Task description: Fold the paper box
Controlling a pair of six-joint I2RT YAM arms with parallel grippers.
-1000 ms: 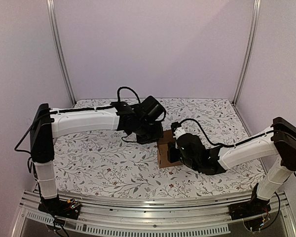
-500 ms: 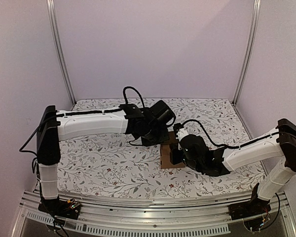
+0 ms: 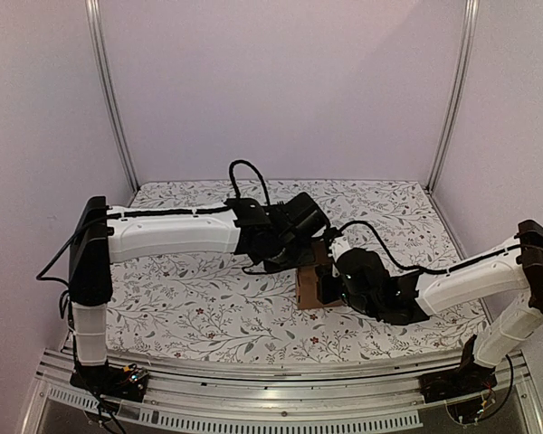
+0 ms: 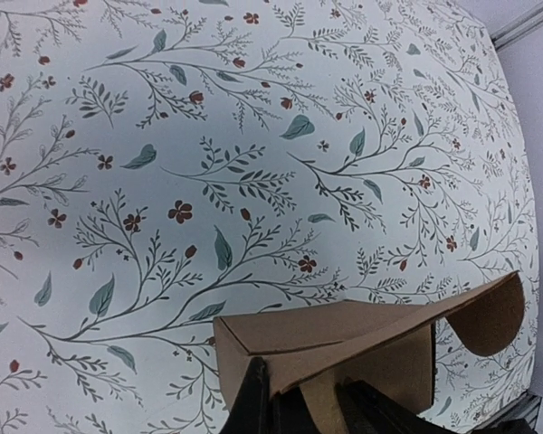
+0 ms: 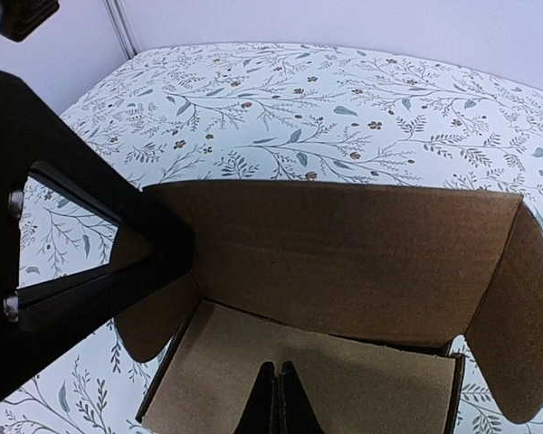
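The paper box (image 3: 306, 289) is a brown cardboard box standing open on the flowered cloth, mid-table. In the left wrist view the box (image 4: 344, 330) fills the lower edge, and my left gripper (image 4: 312, 402) has its fingers either side of a cardboard wall, shut on it. From above, the left gripper (image 3: 309, 258) sits at the box's far side. In the right wrist view the box (image 5: 344, 244) shows its raised lid, rounded side flaps and a flat panel. My right gripper (image 5: 279, 393) is shut, tips at the flat panel. From above it sits low at the box's right side (image 3: 330, 285).
The flowered tablecloth (image 3: 190, 289) covers the table. The black body of the left gripper (image 5: 81, 262) crowds the box's left flap in the right wrist view. Metal frame posts (image 3: 109, 99) stand at the back corners and a rail (image 3: 271, 398) runs along the near edge.
The left arm has moved slightly right at the box's far side. The box and the right gripper have shifted slightly to the right.
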